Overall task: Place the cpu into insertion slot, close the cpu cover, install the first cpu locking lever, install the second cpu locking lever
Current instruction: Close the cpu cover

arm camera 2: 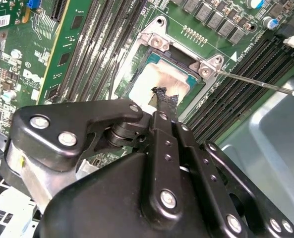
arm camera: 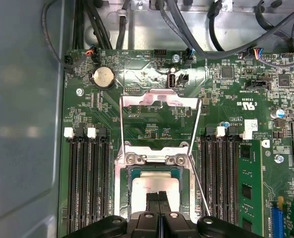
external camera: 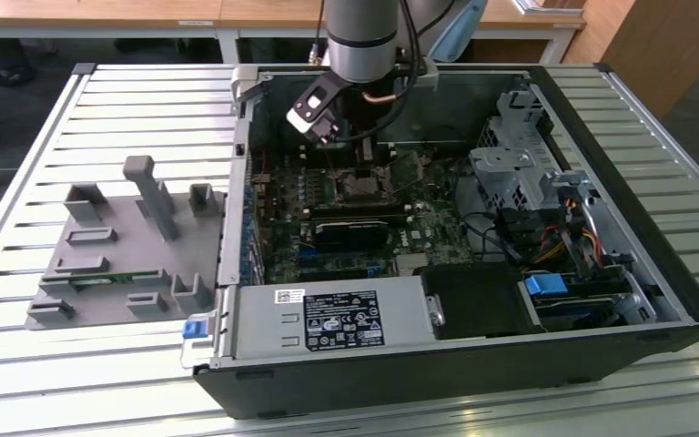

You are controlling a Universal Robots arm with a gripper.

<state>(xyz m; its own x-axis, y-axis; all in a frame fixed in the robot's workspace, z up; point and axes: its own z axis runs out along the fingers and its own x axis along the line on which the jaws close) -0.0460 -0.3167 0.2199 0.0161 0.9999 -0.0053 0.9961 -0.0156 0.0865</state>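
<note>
Inside the open computer case [external camera: 641, 273], the arm reaches down to the motherboard [external camera: 325, 255]. The cpu [arm camera: 154, 184] [arm camera 2: 159, 79], a silvery-beige square, lies flat in the insertion slot [arm camera: 121, 198] [arm camera 2: 137, 67]. My gripper [arm camera: 159, 197] [arm camera 2: 165, 98] [external camera: 357, 168] is shut, its fingertips pressed together right over the cpu's top, near one edge. The cpu cover [arm camera: 159, 99] is swung back and open beyond the slot. One thin locking lever [arm camera: 199, 186] [arm camera 2: 258, 83] sticks out free beside the slot.
Memory slots [arm camera: 85, 183] flank the socket on both sides, and black cables [arm camera: 186, 29] run along the board's far edge. A long black module [external camera: 352, 229], the power supply [external camera: 338, 323] and a drive cage [external camera: 526, 173] crowd the case. A grey fixture [external camera: 119, 246] sits outside it.
</note>
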